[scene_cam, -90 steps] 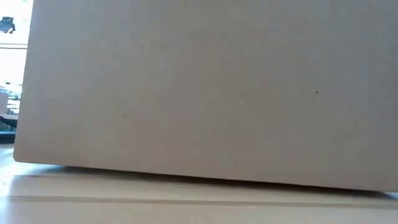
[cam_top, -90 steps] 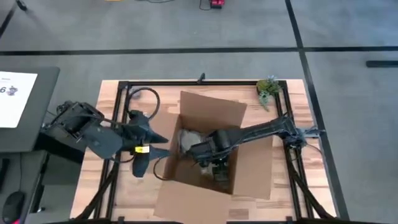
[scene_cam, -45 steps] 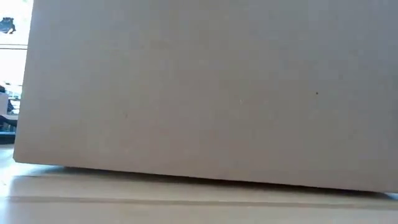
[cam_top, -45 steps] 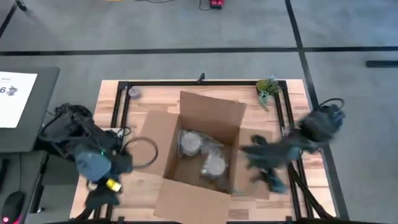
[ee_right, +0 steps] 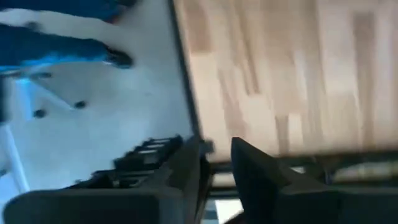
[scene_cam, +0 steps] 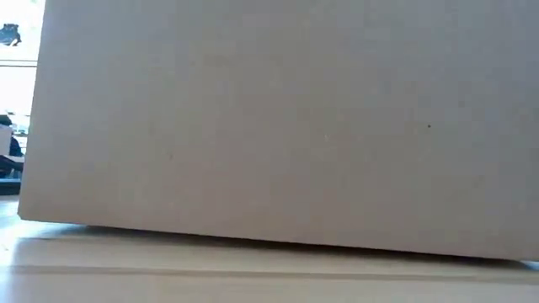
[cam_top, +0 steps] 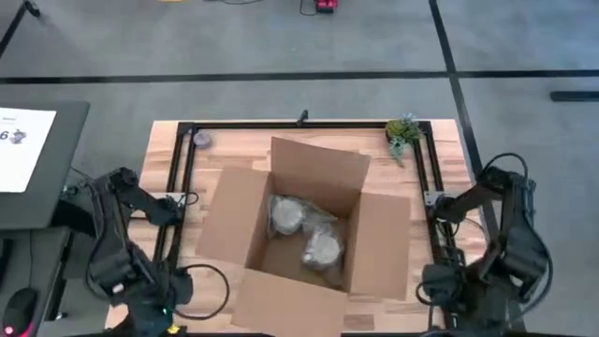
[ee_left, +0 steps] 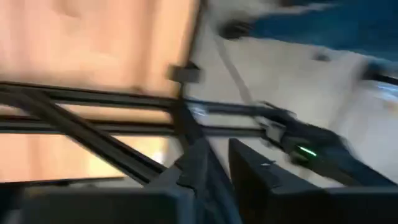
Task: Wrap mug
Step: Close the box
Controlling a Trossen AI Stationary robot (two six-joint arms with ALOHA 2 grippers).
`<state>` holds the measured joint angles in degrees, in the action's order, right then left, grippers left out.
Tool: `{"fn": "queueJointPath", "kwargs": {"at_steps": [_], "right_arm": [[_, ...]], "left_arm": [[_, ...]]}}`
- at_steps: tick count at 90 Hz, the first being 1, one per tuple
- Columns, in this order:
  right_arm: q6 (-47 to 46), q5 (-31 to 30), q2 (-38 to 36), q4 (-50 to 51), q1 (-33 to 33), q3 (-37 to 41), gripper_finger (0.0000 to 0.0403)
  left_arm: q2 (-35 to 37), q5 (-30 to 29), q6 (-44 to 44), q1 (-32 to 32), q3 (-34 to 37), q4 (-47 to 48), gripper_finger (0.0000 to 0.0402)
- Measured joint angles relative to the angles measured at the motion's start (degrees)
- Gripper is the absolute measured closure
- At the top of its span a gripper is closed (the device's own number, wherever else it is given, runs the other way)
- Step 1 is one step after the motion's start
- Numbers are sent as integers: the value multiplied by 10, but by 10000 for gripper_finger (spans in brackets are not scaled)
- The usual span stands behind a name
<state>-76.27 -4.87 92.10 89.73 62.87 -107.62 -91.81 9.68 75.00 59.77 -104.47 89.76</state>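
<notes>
Mugs: two paper-wrapped bundles lie side by side inside the open cardboard box at the wooden table's centre.
Left gripper: folded back at the table's near-left corner, fingers nearly together, holding nothing.
Right gripper: near-right corner, likewise narrow and empty.

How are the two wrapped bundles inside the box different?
The far bundle lies nearer the box's back flap and left wall; the near bundle lies closer to the front and right wall. Both show a pale round top. Both sit wrapped inside the open cardboard box.
</notes>
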Motion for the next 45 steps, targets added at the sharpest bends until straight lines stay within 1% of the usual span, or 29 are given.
{"fn": "queueJointPath", "kwargs": {"at_steps": [7, 9, 15, 23, 28, 36, 45], "right_arm": [[-70, -40, -9, -16, 25, 58, 353], [-96, -61, -14, -18, 33, 75, 358], [-178, -139, -30, -18, 54, 116, 375], [-285, -244, -39, -18, 73, 163, 395], [-339, -302, -44, -19, 78, 185, 400], [-398, -374, -52, -16, 73, 208, 399], [-422, -418, -51, -13, 54, 219, 401]], "left_arm": [[3, -90, 21, 17, 41, 2, 394], [3, -118, 30, 24, 54, 2, 397], [3, -187, 74, 44, 95, 1, 398], [3, -245, 147, 58, 156, 3, 400], [3, -287, 197, 62, 186, 3, 401], [3, -362, 263, 61, 220, 3, 401], [5, -442, 290, 49, 234, 2, 402]]}}
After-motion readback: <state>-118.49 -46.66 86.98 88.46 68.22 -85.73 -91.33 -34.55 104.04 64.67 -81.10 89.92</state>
